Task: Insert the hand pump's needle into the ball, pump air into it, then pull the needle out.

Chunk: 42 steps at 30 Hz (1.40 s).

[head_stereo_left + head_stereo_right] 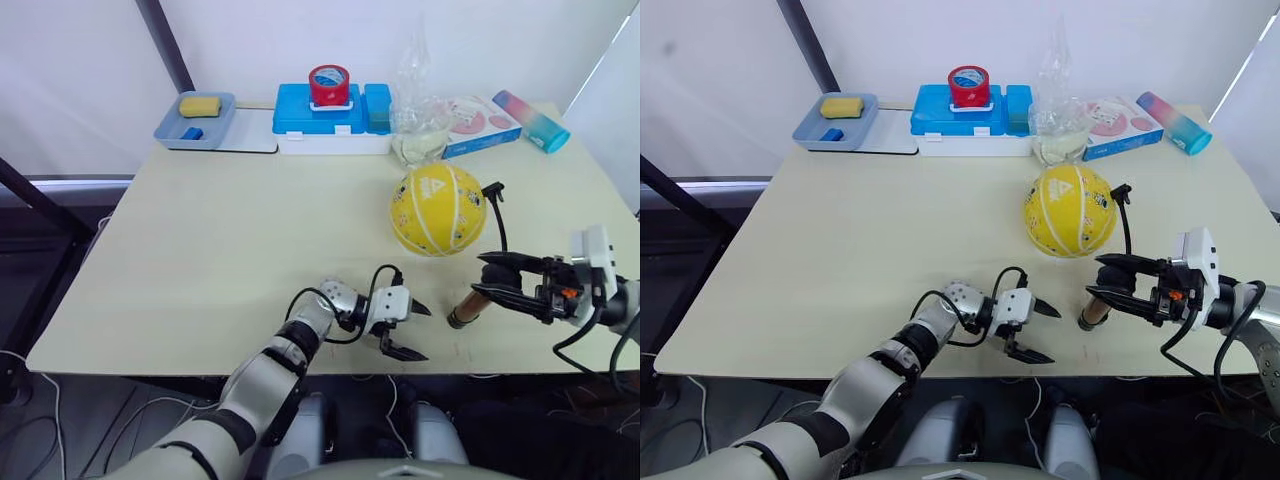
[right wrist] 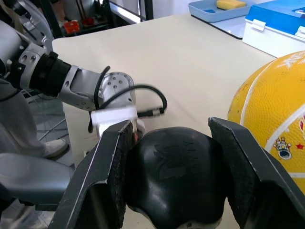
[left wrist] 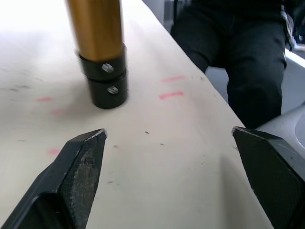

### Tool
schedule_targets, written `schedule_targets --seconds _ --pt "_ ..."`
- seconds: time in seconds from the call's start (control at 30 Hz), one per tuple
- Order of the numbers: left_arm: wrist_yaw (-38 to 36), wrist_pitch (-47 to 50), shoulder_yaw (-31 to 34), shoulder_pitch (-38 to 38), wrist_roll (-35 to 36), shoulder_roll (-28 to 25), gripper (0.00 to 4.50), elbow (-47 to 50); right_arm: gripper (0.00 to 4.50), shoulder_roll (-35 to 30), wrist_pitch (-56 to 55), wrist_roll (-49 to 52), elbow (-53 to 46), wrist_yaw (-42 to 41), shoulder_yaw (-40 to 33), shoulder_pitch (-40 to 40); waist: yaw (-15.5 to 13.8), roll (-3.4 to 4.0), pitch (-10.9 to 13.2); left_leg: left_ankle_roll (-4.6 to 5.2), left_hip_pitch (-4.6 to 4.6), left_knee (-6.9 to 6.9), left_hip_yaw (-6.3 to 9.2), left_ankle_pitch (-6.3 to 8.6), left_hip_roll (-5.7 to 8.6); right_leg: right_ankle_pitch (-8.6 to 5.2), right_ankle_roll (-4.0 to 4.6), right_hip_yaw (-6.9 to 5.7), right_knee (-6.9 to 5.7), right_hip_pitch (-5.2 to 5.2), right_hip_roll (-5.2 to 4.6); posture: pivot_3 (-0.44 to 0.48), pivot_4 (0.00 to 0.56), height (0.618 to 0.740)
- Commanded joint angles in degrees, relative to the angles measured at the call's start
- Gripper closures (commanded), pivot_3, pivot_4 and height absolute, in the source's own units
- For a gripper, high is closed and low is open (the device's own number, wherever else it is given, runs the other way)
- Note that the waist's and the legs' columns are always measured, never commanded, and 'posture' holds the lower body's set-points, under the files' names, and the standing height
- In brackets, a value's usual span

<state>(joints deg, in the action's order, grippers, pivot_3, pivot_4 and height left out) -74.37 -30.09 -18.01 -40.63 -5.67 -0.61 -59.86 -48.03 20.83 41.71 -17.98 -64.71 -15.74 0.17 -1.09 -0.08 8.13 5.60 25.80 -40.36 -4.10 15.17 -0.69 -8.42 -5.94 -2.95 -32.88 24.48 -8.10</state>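
Fingers of the right tool [image 1: 492, 278] clamp on the black top cap of the hand pump [image 1: 468, 305], which stands tilted on the table [image 1: 230, 250] near its front edge, gold barrel down to a black base. The left tool [image 1: 412, 330] hangs wide open and empty just beside the pump's base, its two fingers spread, touching nothing. The ball [image 1: 438, 209] rests on the table just behind the pump, yellow with white seams. A thin black hose [image 1: 499, 222] rises from the pump past the ball's right side to a small fitting by the ball; the needle itself is too small to make out. The left forearm reaches in low from the front, the right arm comes in level from the right edge.
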Motion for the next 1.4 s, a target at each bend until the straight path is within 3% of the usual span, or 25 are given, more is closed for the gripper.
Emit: schedule_targets --seconds 0.03,0.53,0.87,1.13,1.4 --pt "-3.63 2.45 1.71 3.04 4.83 -2.85 0.0 9.37 2.46 -1.33 1.6 3.14 -3.42 -0.93 -2.67 -0.75 0.15 0.05 0.03 0.0 0.0 0.01 0.0 0.0 -0.01 0.0 0.01 0.0 0.0 0.01 0.0 0.0 0.15 0.739" --pt "-7.16 19.07 4.21 15.89 18.13 -18.57 0.0 45.97 2.46 -7.56 4.78 4.72 -3.1 -5.99 -4.51 -3.62 0.35 0.22 0.15 -0.06 -0.02 0.01 0.02 -0.04 -0.02 -0.01 0.0 0.04 -0.07 0.02 0.03 0.0 0.15 0.739" --pt "-5.83 31.55 9.91 25.05 29.07 -31.03 0.0 67.42 2.46 -12.02 -0.88 -4.42 0.92 -11.49 -2.03 -6.05 0.29 0.33 0.23 -0.28 -0.05 0.01 0.03 -0.18 -0.03 -0.01 -0.01 0.05 -0.11 0.02 0.07 0.0 0.15 0.739" --pt "-4.84 35.31 13.01 28.72 32.87 -36.69 0.0 73.49 2.46 -14.31 -5.34 -11.23 4.34 -14.55 1.67 -9.26 0.26 0.56 0.39 -0.45 -0.07 0.01 0.01 -0.27 -0.04 -0.01 -0.01 0.06 -0.13 0.03 0.11 0.0 0.15 0.739" --pt "-3.25 35.74 13.12 29.22 33.54 -37.58 0.0 74.73 2.46 -16.15 -13.13 -19.47 9.04 -17.52 7.35 -12.82 0.32 0.67 0.47 -0.53 -0.06 0.02 -0.03 -0.33 0.04 -0.02 -0.01 0.07 -0.13 0.05 0.13 0.0 0.15 0.739"
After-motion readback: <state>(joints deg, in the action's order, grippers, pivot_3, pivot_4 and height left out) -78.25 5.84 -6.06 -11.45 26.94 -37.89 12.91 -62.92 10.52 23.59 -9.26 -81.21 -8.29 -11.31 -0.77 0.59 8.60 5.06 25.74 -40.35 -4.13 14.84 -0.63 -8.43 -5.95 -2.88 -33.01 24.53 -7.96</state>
